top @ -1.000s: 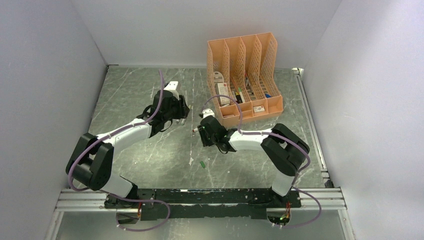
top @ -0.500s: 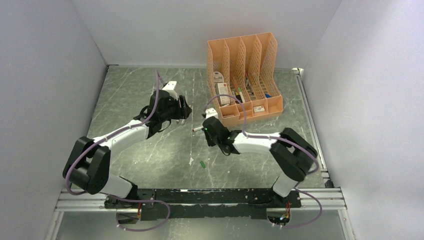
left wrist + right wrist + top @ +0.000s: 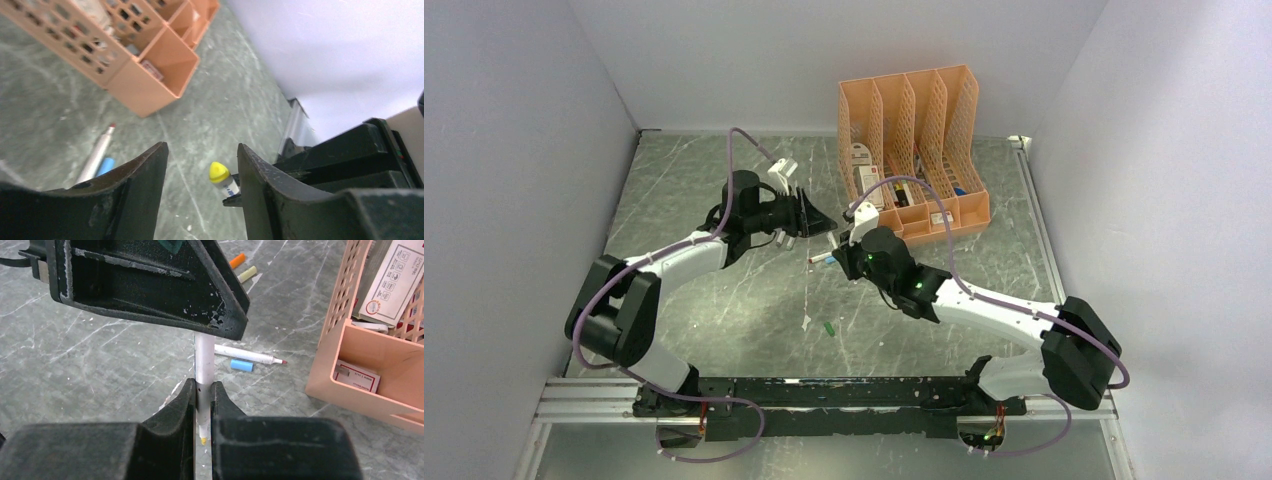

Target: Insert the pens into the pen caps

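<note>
My right gripper [image 3: 202,385] is shut on a white pen [image 3: 204,357] whose small yellow tip points back toward its wrist. The pen's other, yellow end [image 3: 218,171] pokes between the fingers of my left gripper [image 3: 201,147], which is open and empty and touches nothing. In the top view the two grippers meet mid-table, left [image 3: 817,222] and right [image 3: 844,252]. Another white pen with a red tip [image 3: 247,355] lies on the table next to a blue cap [image 3: 242,365]. An orange cap [image 3: 237,261] and a pale yellow cap [image 3: 246,274] lie farther off. A green cap [image 3: 830,327] lies nearer the arm bases.
A peach lattice organiser [image 3: 914,130] with boxes and small items in it stands at the back right, close behind the right gripper; it also shows in the left wrist view [image 3: 150,85]. Grey walls close in the table on three sides.
My left gripper has swung right and turned level, its open fingers now around the end of the held pen. My right arm has stretched out, with the gripper rising.
</note>
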